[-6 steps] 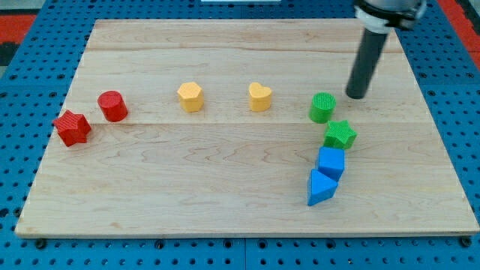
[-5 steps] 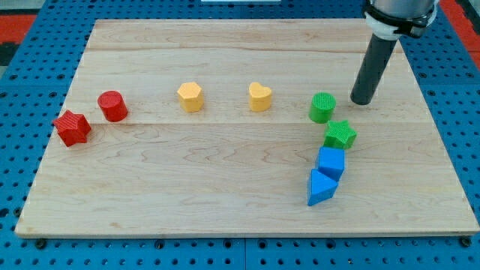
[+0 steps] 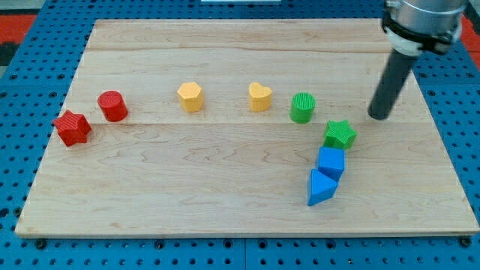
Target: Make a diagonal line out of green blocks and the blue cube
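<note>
Tip (image 3: 380, 116) sits right of green star (image 3: 340, 134), nothing btwn.

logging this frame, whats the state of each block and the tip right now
my tip: on the board, touching no block, to the view's right of the green star
green cylinder: upright, alone, right of the yellow heart
green star: flat, just above the blue cube
blue cube: against the blue wedge
blue wedge: below the cube
yellow heart: alone
yellow hexagon: alone
red cylinder: upright
red star: near the board's left edge
</note>
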You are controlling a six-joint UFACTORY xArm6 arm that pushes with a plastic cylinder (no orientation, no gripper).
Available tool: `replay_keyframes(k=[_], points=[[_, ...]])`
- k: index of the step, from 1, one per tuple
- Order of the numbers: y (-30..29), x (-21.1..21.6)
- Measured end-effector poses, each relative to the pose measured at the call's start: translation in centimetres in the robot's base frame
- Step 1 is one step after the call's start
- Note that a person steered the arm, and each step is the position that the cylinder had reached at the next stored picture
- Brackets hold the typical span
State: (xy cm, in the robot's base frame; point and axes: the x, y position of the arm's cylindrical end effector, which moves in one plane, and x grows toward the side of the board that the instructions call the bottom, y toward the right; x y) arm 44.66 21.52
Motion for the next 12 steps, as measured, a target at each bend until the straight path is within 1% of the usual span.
replay_keyframes(k=[1, 2, 3, 4, 5, 6, 7, 8, 10, 11, 12], points=[[-1.0, 5.1], [-4.2, 5.8], [-5.4, 5.5], [-5.5, 4.3], [-4.1, 4.2], [0.8, 12.2], [-0.3, 17.2], [-2.6, 17.1], [-14.6, 17.1], [-17.1, 14.4], [-17.1, 10.3]])
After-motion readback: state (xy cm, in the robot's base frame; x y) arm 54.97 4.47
